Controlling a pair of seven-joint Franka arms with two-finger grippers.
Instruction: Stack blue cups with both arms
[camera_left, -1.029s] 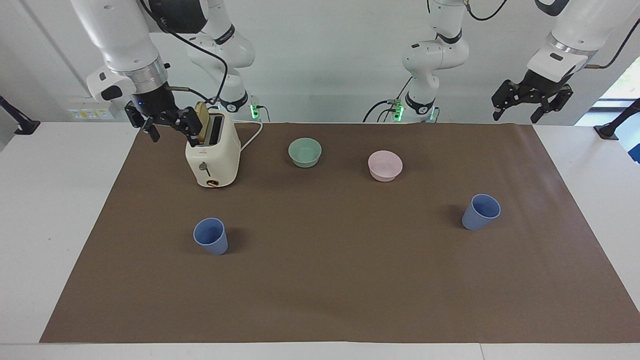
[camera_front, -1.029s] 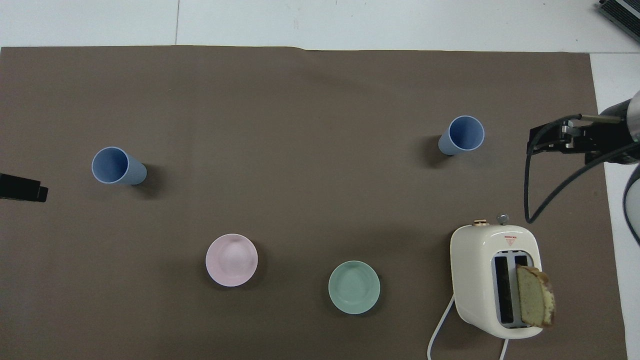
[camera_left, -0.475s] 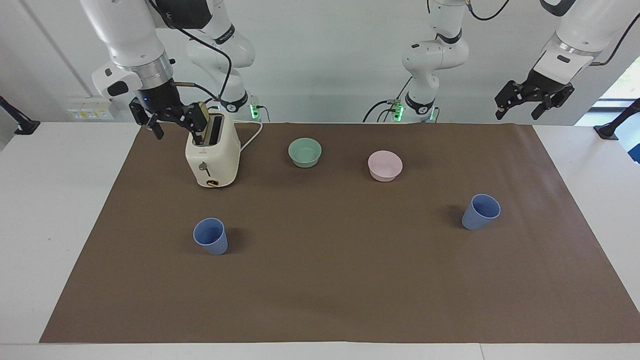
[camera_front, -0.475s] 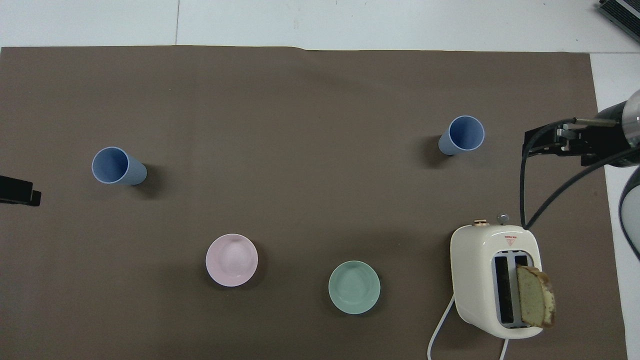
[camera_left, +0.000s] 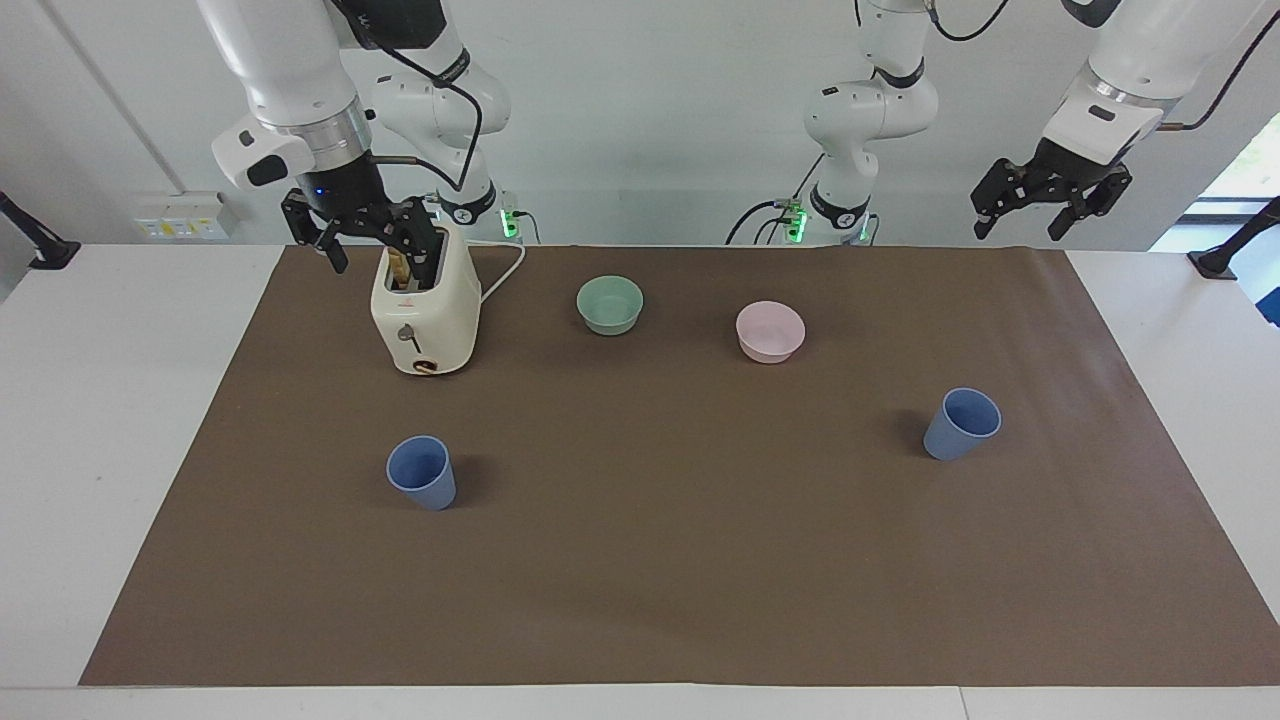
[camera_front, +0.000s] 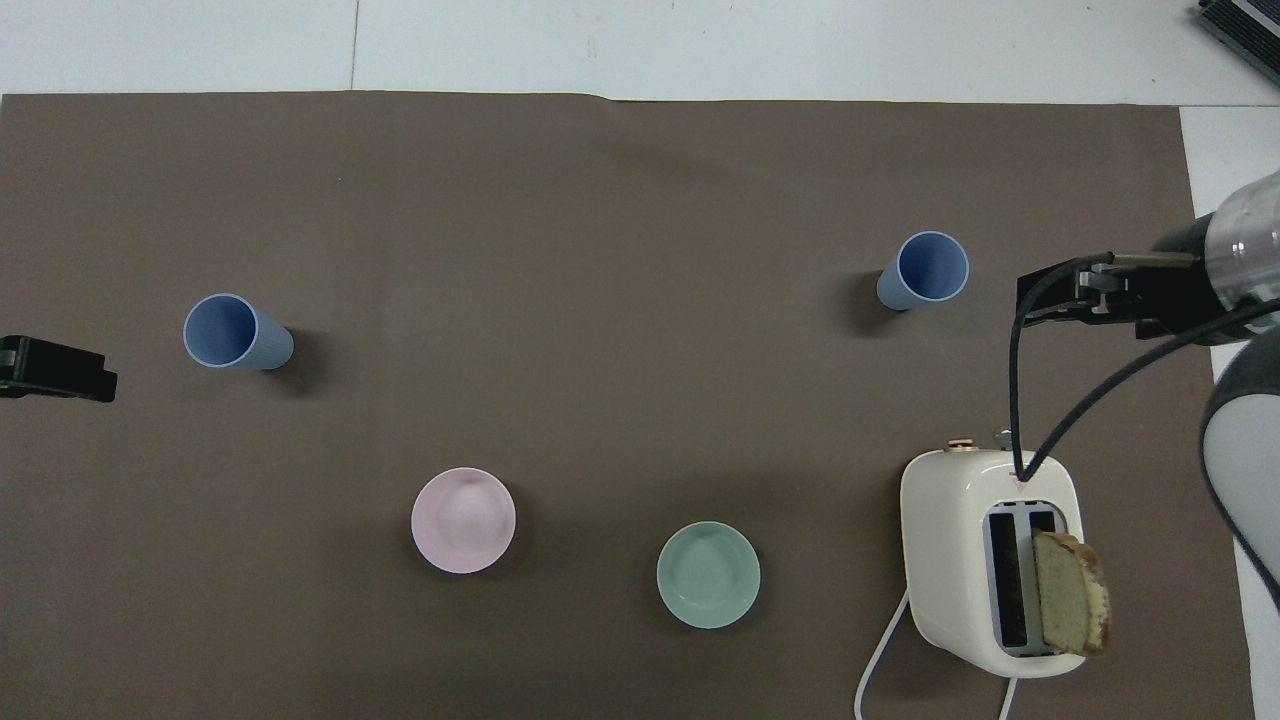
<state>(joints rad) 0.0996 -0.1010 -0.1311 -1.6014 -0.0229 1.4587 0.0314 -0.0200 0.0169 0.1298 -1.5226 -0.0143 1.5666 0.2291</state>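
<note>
The right pincer (camera_left: 365, 240) is held spread wide and empty, raised over the mat beside the toaster (camera_left: 426, 310); one blue cup (camera_left: 422, 472) is stood upright on the brown mat (camera_left: 650, 560) below it, well apart. The left pincer (camera_left: 1048, 200) is likewise open and empty, raised over the mat's edge at its own end of the worktop, with the other blue cup (camera_left: 962, 423) upright below, well apart. The cups are judged light, stiff and smooth; each would best be taken across the wall just under the rim.
</note>
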